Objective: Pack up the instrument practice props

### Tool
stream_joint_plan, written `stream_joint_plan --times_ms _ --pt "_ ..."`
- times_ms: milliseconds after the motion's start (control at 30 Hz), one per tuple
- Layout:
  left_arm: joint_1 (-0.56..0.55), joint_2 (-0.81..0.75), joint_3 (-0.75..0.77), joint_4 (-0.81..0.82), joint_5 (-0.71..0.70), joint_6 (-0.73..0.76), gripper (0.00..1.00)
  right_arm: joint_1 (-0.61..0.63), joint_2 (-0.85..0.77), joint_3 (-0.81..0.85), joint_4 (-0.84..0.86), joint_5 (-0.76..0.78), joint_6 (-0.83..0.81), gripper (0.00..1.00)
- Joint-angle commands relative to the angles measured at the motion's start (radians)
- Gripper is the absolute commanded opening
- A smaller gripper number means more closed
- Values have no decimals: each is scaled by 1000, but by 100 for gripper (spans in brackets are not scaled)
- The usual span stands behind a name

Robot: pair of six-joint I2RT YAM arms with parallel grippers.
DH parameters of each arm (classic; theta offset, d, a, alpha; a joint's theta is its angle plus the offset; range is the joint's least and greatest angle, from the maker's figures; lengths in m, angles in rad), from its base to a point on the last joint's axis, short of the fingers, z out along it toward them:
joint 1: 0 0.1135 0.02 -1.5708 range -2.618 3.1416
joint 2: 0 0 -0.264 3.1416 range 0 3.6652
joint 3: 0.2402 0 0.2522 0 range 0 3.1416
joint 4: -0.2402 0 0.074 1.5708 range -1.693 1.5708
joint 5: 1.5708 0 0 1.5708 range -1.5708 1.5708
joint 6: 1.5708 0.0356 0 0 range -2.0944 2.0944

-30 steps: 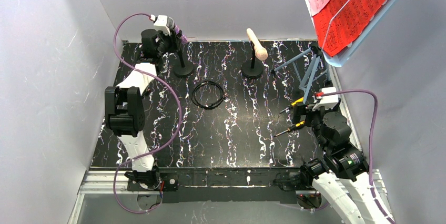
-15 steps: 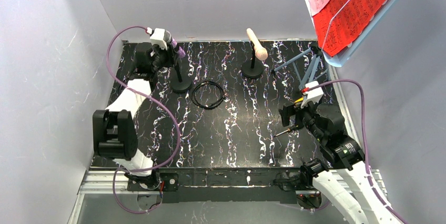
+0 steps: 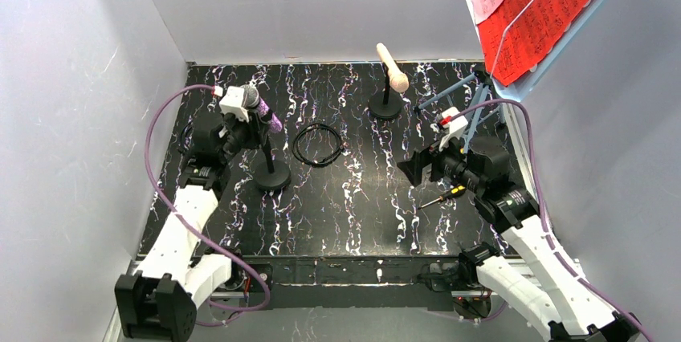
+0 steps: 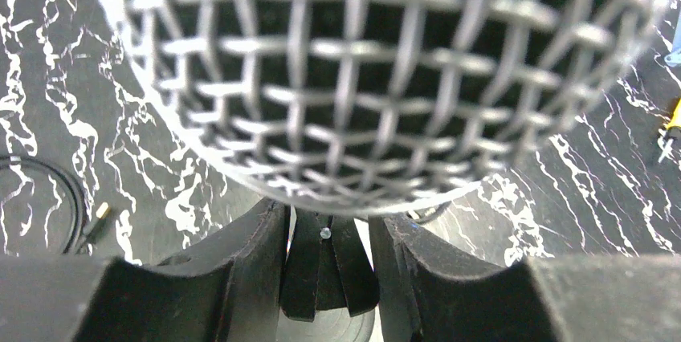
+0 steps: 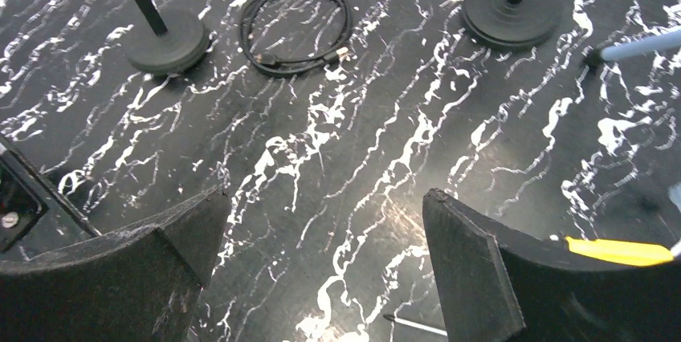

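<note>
Top view, we see left gripper (image 3: 250, 121) clamped narrow on left mic post (image 3: 271, 179) carrying purple glitter microphone (image 3: 270, 120), left side, cream microphone (image 3: 393, 69) far centre, left wrist, grille (image 4: 377, 77) above gripping fingers (image 4: 253, 250), right wrist, right gripper (image 5: 321, 197) wide, empty, above table (image 5: 361, 141)

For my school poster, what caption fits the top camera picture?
Left end effector clamps the black post carrying the purple glitter microphone; right end effector hangs open near a screwdriver.
</note>
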Motion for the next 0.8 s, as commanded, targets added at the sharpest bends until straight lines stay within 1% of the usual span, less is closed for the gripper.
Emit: stream_joint_plan --times_ms 0,133,200,300,333,500,667,700,767 --pt "-31 -124 -10 -68 -51 -20 24 11 41 26 132 -100 27 99" --pt "-92 -205 -35 -129 -125 -78 22 24 95 37 179 -125 29 99" --pt "-147 -230 -50 -131 -183 -95 22 39 112 31 214 -103 37 99" --pt "-250 -238 -70 -128 -315 -108 22 71 132 9 269 -88 29 99" --pt "-286 -237 -75 -124 -362 -114 21 88 140 4 282 -83 25 99" --pt "-388 -240 -100 -65 -553 -171 19 210 201 16 304 -37 -12 99" --pt "-508 -230 -74 -61 -738 -195 18 321 281 61 319 32 -71 99" --pt "-530 -230 -78 -56 -775 -204 18 339 298 65 344 49 -77 99" --pt "-563 -233 -93 -55 -834 -253 18 365 334 84 368 66 -75 99"
